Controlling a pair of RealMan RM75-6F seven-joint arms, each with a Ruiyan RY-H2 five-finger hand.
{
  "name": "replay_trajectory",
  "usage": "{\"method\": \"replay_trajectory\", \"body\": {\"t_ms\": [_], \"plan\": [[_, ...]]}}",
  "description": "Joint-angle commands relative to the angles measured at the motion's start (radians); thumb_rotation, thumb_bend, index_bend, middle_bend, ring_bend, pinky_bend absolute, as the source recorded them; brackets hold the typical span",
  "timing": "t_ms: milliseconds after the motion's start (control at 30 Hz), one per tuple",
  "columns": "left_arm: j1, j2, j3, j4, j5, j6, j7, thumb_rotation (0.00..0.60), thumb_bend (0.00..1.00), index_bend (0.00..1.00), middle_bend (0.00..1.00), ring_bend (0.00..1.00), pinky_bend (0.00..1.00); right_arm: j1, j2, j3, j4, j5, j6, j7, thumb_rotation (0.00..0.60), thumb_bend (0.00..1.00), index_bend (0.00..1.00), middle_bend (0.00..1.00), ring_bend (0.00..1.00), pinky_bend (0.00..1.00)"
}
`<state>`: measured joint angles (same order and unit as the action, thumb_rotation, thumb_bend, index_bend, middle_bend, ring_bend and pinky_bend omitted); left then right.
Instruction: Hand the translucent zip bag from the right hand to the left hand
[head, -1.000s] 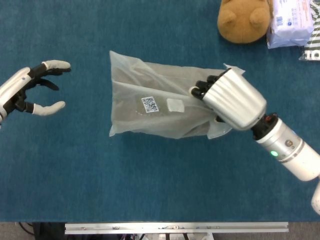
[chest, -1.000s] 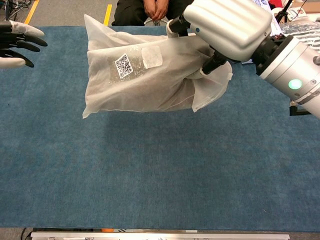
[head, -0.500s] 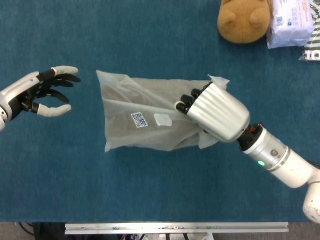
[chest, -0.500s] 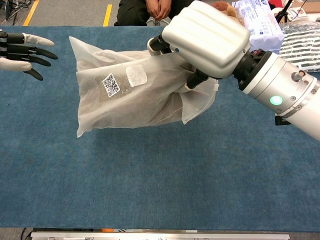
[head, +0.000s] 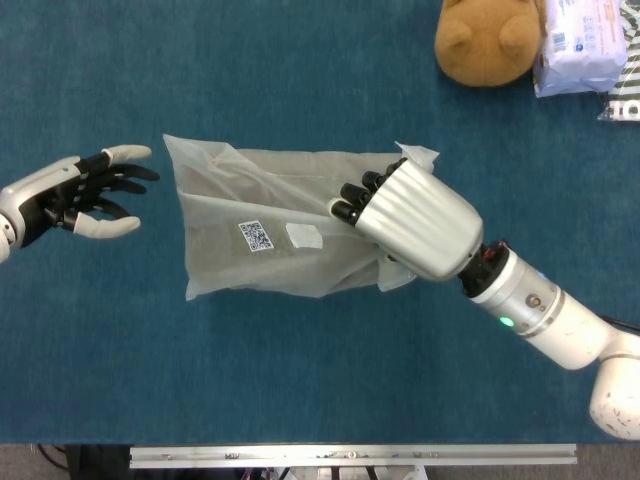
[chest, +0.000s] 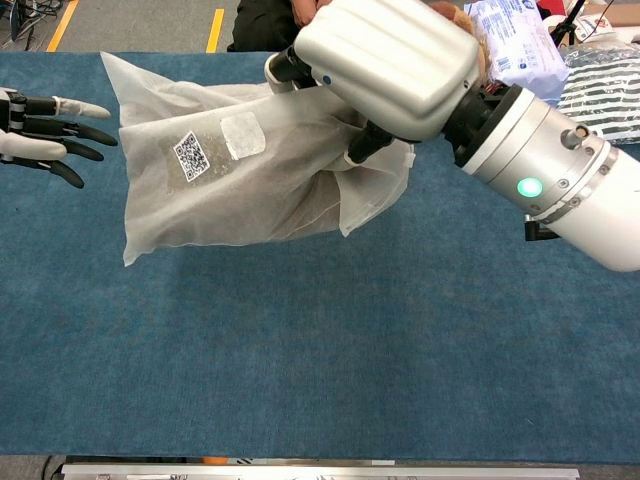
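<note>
While right hand (head: 415, 218) grips it, zip bag (head: 260, 235) shows a QR label (chest: 190, 156).

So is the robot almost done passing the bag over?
About halfway. Done: the right hand grips the translucent zip bag and holds it in the air. In hand: the bag's free edge is near the left hand, whose fingers are spread, with a gap between. Left: the left hand must grab it, then the right lets go.

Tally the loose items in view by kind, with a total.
Translucent zip bag: 1
Brown plush toy: 1
White packet: 1
Striped packet: 1
Total: 4
</note>
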<state>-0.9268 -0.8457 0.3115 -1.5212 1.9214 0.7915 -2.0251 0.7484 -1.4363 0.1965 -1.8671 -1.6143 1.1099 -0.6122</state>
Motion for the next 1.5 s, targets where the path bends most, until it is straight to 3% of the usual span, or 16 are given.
{"method": "replay_trajectory", "body": {"t_ms": [33, 267, 567, 933, 1067, 1333, 1500], "plan": [[-0.021, -0.008, 0.028, 0.014, 0.021, 0.024, -0.031, 0.6, 0.3, 0.04, 0.15, 0.17, 0.33, 0.004, -0.003, 0.004, 0.004, 0.003, -0.002, -0.003, 0.6, 0.65, 0.79, 0.75, 0.81, 1.0], [-0.066, -0.019, 0.098, 0.018, 0.092, 0.138, -0.181, 0.6, 0.3, 0.04, 0.15, 0.17, 0.35, 0.034, -0.049, 0.029, 0.038, 0.014, -0.01, -0.021, 0.6, 0.65, 0.79, 0.75, 0.81, 1.0], [-0.114, -0.066, 0.16, 0.062, 0.1, 0.218, -0.337, 0.6, 0.3, 0.03, 0.14, 0.18, 0.38, 0.064, -0.11, 0.056, 0.061, 0.035, 0.001, -0.029, 0.6, 0.65, 0.79, 0.75, 0.81, 1.0], [-0.157, -0.093, 0.219, 0.095, 0.118, 0.296, -0.404, 0.6, 0.3, 0.05, 0.15, 0.22, 0.46, 0.093, -0.175, 0.063, 0.107, 0.034, 0.014, -0.032, 0.6, 0.65, 0.79, 0.75, 0.81, 1.0], [-0.168, -0.1, 0.24, 0.095, 0.096, 0.283, -0.417, 0.6, 0.3, 0.14, 0.23, 0.32, 0.55, 0.096, -0.184, 0.063, 0.118, 0.029, 0.025, -0.033, 0.6, 0.65, 0.79, 0.75, 0.81, 1.0], [-0.186, -0.094, 0.262, 0.075, 0.035, 0.243, -0.42, 0.6, 0.41, 0.48, 0.53, 0.6, 0.81, 0.096, -0.198, 0.058, 0.133, 0.024, 0.044, -0.03, 0.6, 0.65, 0.79, 0.75, 0.81, 1.0], [-0.19, -0.088, 0.271, 0.067, 0.001, 0.214, -0.407, 0.6, 0.46, 0.56, 0.63, 0.68, 0.9, 0.092, -0.2, 0.05, 0.139, 0.021, 0.052, -0.027, 0.6, 0.65, 0.79, 0.75, 0.81, 1.0]]}}
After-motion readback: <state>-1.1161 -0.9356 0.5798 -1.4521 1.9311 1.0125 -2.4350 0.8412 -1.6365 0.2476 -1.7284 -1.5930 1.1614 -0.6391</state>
